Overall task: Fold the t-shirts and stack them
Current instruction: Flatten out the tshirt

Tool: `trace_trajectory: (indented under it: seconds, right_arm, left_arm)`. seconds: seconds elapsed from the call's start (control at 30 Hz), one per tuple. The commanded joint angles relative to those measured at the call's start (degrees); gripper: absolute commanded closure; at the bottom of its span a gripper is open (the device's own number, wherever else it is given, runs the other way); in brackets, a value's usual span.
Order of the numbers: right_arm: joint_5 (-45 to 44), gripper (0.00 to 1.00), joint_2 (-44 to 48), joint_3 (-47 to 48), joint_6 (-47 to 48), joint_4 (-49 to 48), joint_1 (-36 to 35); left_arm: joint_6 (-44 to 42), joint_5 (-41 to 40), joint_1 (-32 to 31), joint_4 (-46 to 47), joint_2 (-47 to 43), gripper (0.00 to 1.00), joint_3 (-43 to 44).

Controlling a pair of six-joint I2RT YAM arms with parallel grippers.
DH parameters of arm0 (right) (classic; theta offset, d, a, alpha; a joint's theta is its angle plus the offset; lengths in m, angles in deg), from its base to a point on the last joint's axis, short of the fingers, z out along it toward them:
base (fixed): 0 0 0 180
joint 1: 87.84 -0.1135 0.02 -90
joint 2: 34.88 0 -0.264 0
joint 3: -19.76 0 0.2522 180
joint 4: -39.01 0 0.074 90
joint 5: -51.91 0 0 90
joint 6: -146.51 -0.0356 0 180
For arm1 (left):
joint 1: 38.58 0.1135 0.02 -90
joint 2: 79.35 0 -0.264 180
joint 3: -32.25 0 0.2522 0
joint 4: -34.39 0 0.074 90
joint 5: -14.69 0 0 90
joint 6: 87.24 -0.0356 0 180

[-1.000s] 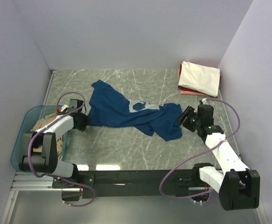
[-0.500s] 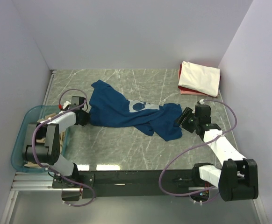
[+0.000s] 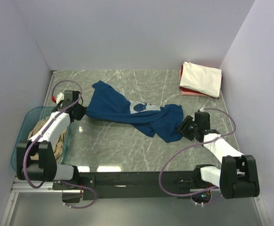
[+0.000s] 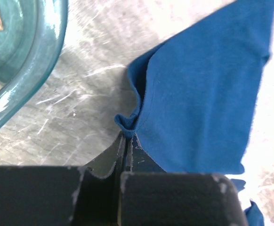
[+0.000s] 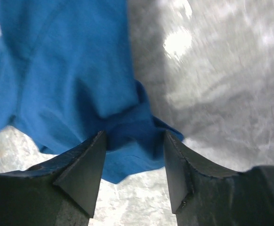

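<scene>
Marble tabletop (image 3: 127, 146): we see the navy t-shirt (image 3: 123, 113) crumpled across the middle. Our left gripper (image 4: 126, 137) is clamped on its left edge; our right gripper (image 5: 134, 135) stands parted around the right-hand fold.

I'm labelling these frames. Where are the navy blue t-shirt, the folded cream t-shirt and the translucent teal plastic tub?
Navy blue t-shirt (image 3: 111, 107): top view, plain cloth beside its print.
Folded cream t-shirt (image 3: 201, 79): top view, middle of its upper face.
Translucent teal plastic tub (image 4: 40, 59): left wrist view, curved rim.
</scene>
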Motion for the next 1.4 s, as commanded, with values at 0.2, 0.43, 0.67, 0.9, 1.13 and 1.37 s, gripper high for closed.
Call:
trace_trajectory:
  seconds: [0.2, 0.43, 0.67, 0.9, 1.13, 1.37]
  right_arm:
    - [-0.67, 0.44, 9.84, -6.02, -3.32, -2.55, 0.15]
    - [3.8, 0.75, 2.1, -3.66, -2.79, -4.84, -0.11]
    - [6.01, 1.0, 12.89, 4.16, -1.04, 8.67, -0.29]
    - [9.15, 1.0, 26.86, 16.29, 0.63, 27.39, -0.2]
    - [17.78, 0.8, 36.64, 13.85, -1.92, 32.24, -0.29]
    - [12.17, 0.37, 34.98, 9.45, -1.21, 30.15, -0.29]
  left_arm:
    - [-3.38, 0.67, 0.56, -2.55, -2.52, 0.99, 4.23]
    - [-4.08, 1.2, 0.74, -2.99, -2.26, 0.99, 5.72]
    - [-6.02, 1.29, 1.53, -5.54, -3.13, 0.99, 8.89]
    - [-7.34, 0.15, 2.06, -8.88, -5.42, 0.99, 11.26]
    - [-9.01, 0.23, 2.59, -8.88, -6.92, 0.99, 11.35]
    - [-9.01, 2.87, 2.59, -7.74, -3.66, 0.99, 11.09]
